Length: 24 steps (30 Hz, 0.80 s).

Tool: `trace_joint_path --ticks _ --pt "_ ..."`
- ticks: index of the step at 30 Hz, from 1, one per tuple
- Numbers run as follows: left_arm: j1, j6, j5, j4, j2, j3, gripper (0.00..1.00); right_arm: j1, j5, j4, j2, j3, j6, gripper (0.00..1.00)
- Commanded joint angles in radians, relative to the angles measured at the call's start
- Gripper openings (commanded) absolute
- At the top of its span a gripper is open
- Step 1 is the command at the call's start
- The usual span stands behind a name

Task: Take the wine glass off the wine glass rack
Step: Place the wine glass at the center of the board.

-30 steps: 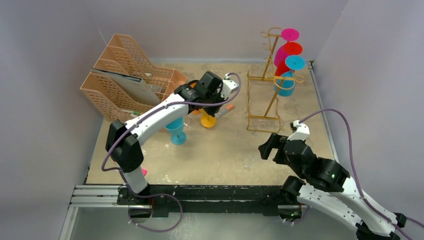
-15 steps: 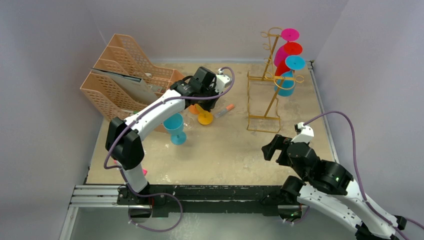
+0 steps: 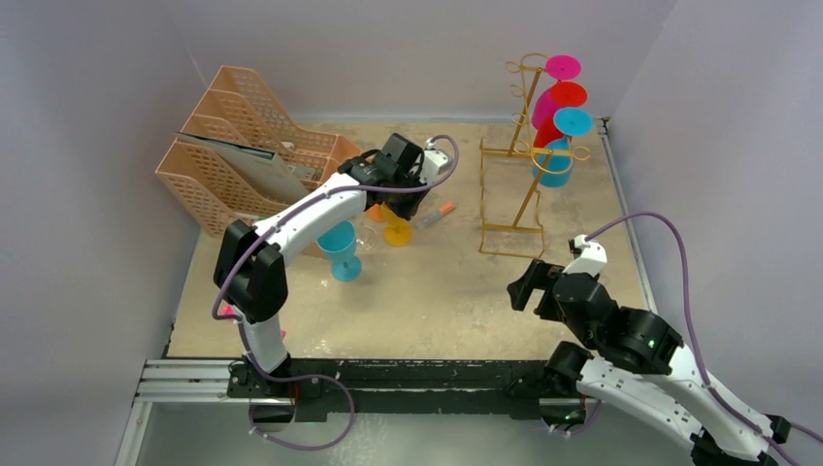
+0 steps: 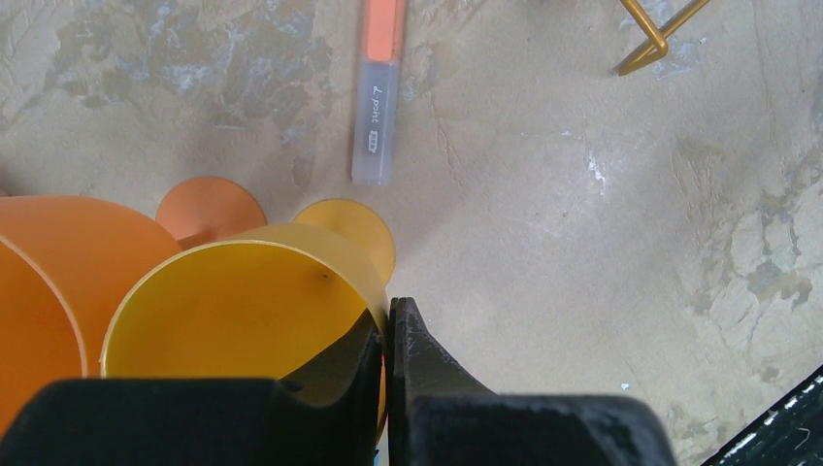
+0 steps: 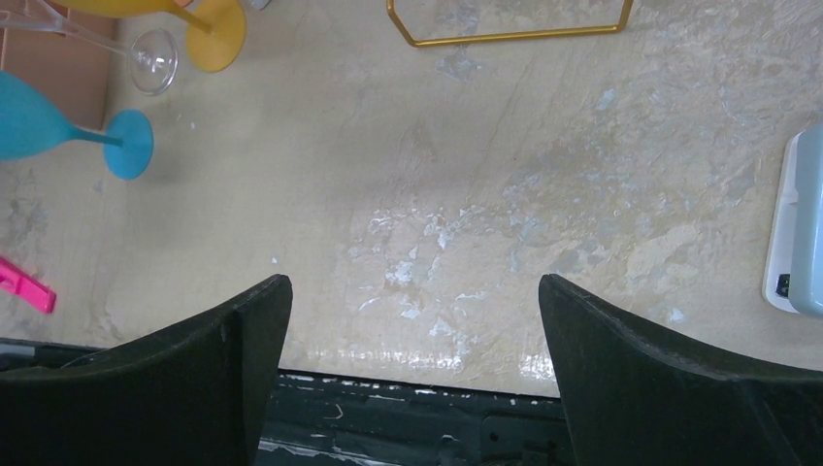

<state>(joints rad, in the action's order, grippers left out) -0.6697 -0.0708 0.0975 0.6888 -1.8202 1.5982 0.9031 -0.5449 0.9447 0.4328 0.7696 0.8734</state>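
The gold wire wine glass rack [image 3: 512, 148] stands at the back right, with a magenta [image 3: 562, 66], a red [image 3: 568, 94] and a cyan wine glass [image 3: 557, 161] hanging upside down on its hooks. My left gripper [image 4: 388, 316] is shut on the rim of a yellow wine glass [image 4: 243, 311], one finger inside the bowl and one outside. That glass [image 3: 398, 231] is left of the rack, beside an orange glass [image 4: 58, 272]. My right gripper [image 5: 415, 291] is open with nothing in it, over the near right of the table [image 3: 529, 282].
A cyan glass [image 3: 340, 248] and a clear glass [image 3: 367, 236] stand next to the yellow one. An orange marker [image 4: 377, 97] lies just beyond. The peach file organiser [image 3: 243, 155] fills the back left. A white device [image 5: 801, 223] lies at the right, and a pink item [image 5: 24, 284] near the front edge.
My left gripper has carried the yellow glass a little back and left, toward the organiser. The right arm has stayed almost still.
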Motion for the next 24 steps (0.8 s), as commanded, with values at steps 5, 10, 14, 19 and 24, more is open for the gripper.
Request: trace_joint_path --ticks 5,10,14,19,24 --pt "0.004 -0.014 -0.028 -0.017 0.013 0.025 0.00 0.002 -0.035 0.015 0.007 0.040 0.010 0.99" --pt "0.004 -0.012 -0.046 0.002 0.009 0.038 0.00 0.003 -0.037 0.015 0.007 0.042 0.012 0.99" --pt "0.004 -0.013 -0.048 0.027 0.005 0.058 0.00 0.002 -0.035 0.010 0.014 0.048 -0.002 0.99" --pt "0.004 -0.012 -0.027 0.047 0.000 0.072 0.06 0.003 -0.046 0.026 0.027 0.080 -0.019 0.99" --pt "0.004 -0.002 -0.013 0.074 -0.001 0.104 0.12 0.002 -0.050 0.039 0.035 0.095 -0.028 0.99"
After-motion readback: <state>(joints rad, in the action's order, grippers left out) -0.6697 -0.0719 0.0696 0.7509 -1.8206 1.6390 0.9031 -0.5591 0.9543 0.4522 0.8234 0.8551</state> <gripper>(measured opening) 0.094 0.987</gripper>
